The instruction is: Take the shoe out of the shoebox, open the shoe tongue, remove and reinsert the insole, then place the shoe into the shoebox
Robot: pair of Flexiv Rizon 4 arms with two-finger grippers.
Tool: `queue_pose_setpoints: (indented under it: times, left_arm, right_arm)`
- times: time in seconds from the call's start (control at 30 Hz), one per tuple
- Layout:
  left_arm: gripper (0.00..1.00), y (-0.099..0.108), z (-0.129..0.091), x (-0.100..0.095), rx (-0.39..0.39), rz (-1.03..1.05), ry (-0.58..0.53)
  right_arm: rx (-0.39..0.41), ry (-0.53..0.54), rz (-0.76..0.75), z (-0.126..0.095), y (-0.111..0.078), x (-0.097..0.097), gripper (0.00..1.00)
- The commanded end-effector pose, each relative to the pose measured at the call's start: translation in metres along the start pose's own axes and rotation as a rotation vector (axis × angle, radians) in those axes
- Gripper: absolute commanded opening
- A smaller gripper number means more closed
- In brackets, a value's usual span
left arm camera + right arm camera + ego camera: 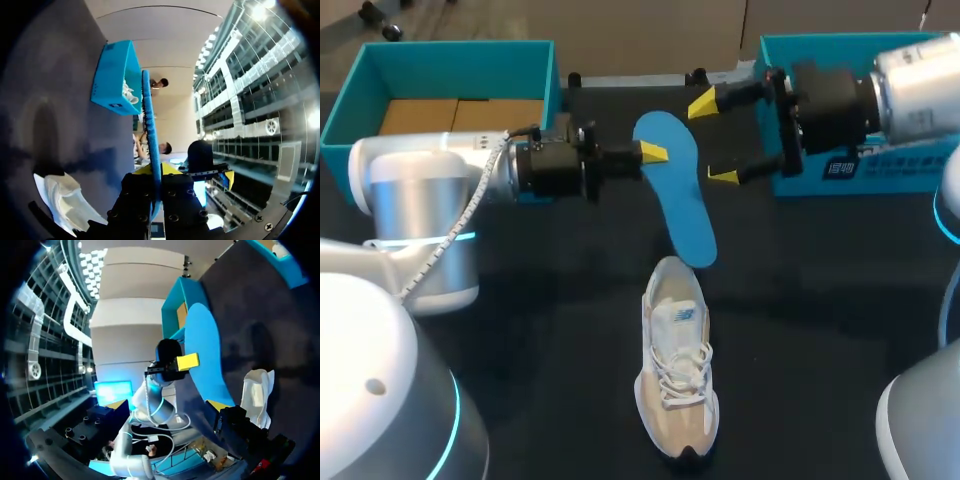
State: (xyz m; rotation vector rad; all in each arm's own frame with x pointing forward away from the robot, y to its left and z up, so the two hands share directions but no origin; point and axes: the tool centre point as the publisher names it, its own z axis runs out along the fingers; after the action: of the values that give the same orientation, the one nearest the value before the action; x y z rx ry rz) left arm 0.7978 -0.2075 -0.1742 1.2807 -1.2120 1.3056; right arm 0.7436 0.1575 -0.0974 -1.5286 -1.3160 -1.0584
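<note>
The left box [440, 55] stands at the bench's [520, 300] far left corner. Just right of it, the left fingers [653, 153] are clenched on one long edge of the insole [680, 190], near its far end. The left wrist view shows the insole edge-on between them.

The insole hangs in the air, tilted. Its long axis runs from that far end down towards me, and its lower tip is in the air, well above the shoe. The shoe lies upright mid-bench, with its long axis running away from me, toe nearest me and heel opening at the far end.

The right fingers [705, 103] are spread wide just beside the insole's other edge, grasping nothing. The right box [820, 42] sits behind them.

The pinch looks thin, so the insole may slip or fold. Its tip, when lowered, could snag the collar and drag or tip the shoe. The right fingers, closing badly, could knock it free.
</note>
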Motion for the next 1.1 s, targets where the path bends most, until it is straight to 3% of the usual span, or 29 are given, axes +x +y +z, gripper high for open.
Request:
queue_pose_setpoints:
  times: [0.03,0.2,0.37,0.47,0.9,1.1]
  left_arm:
    - [0.0,-0.002,-0.009,-0.001,0.001,0.091,0.022]
    - [0.0,-0.014,-0.013,0.002,-0.025,0.284,0.052]
    - [0.0,-0.026,-0.018,0.009,0.0,0.529,0.144]
    - [0.0,-0.033,-0.022,0.015,0.063,0.813,0.22]
    - [0.0,-0.033,-0.022,0.015,0.063,0.813,0.22]
    - [0.0,-0.034,-0.031,0.027,0.021,1.114,0.167]
  right_arm:
    - [-0.003,0.131,-0.001,0.003,-0.001,-0.005,1.0]
    - [0.0,0.143,-0.003,0.003,0.0,-0.005,1.0]
    - [0.009,0.173,-0.003,0.002,0.0,-0.009,1.0]
    - [0.014,0.191,-0.002,0.002,0.0,-0.011,1.0]
    - [0.025,0.206,-0.002,0.002,0.0,-0.011,1.0]
    - [0.025,0.206,-0.002,0.002,0.0,-0.011,1.0]
